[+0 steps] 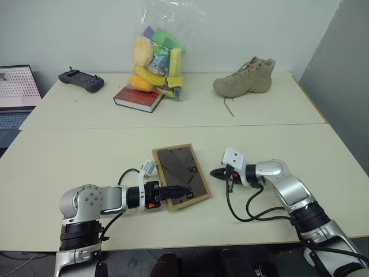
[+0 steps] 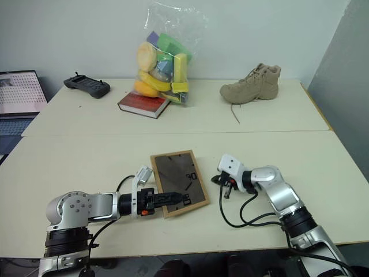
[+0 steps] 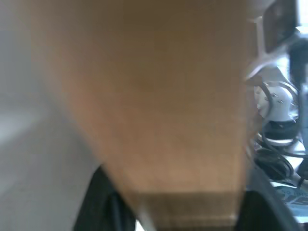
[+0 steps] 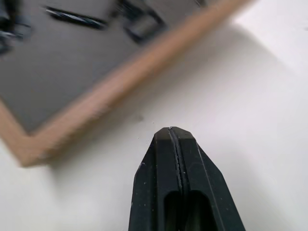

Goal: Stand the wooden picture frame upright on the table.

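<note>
Frame: we see the wooden picture frame (image 1: 180,177) lying with its dark back panel up on the near half of the table (image 1: 75,153), just in front of the seam across the tabletop

Left gripper: the left gripper (image 1: 185,191) reaches over the frame's left edge, one black finger (image 1: 173,189) lying across the dark back; we read it as pinching that edge, though the lower finger is hidden under the wood

Right gripper: the right gripper (image 1: 216,172) is just beside the frame's right edge, apart from it, its fingers pressed together with no gap in the right wrist view (image 4: 171,139)

Seam landmark: beyond the seam, on the far half, we see a red-covered book (image 1: 138,98) and, touching it, a clear bag of coloured blocks (image 1: 157,60)

Right of the bag: a tan boot (image 1: 245,78) lies on its sole, laces trailing toward the seam

Left of the book: a black controller (image 1: 81,80) sits near the far edge

Beyond the table's left end: a laptop screen (image 1: 18,86)
</note>
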